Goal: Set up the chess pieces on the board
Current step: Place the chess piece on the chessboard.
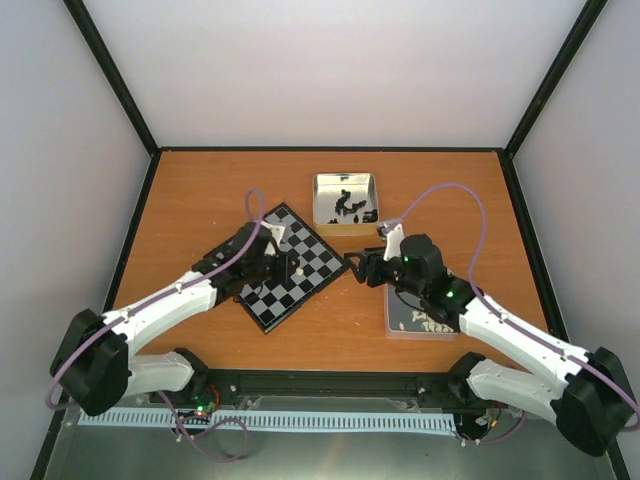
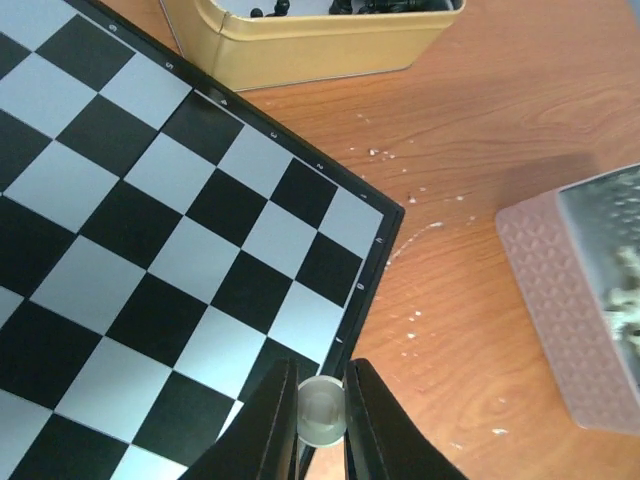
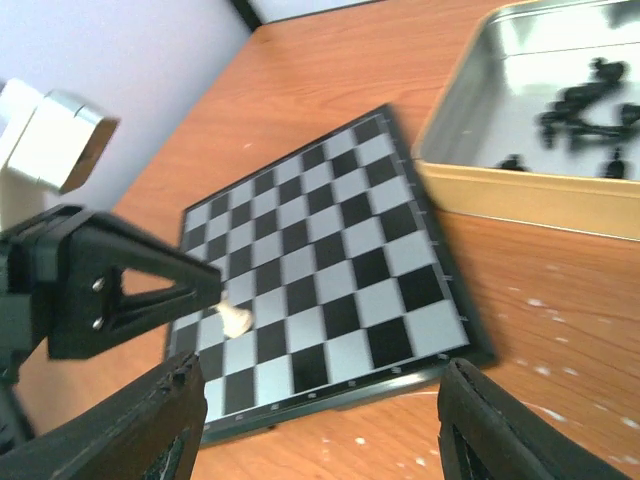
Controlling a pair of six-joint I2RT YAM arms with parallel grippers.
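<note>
- A cream-white chessman (image 2: 322, 412) is pinched between the fingers of the left gripper (image 2: 322, 380), over a square at the rim of the board (image 2: 150, 250), near one corner. Its kind is too small to make out, and I cannot tell whether its base touches the board.
- The left gripper's jaws are pressed in on the piece from both sides.
- The board lies flat on the wooden table (image 1: 200, 190), turned so that its corners point toward and away from the arms.
- The right gripper (image 3: 322, 380) hangs just off the board's right corner, its fingers spread wide with nothing between them, facing the left gripper across the board.
- A gold-sided metal tin (image 1: 345, 200) stands just beyond the board's far-right edge, apart from it; black chessmen (image 1: 348, 205) lie loose inside.
- A second tin (image 1: 415, 322), pinkish outside and shiny within, sits to the right of the board, partly under the right arm; pale pieces show inside it.
- Small white specks (image 2: 410, 195) dot the wood between the board and this tin.
</note>
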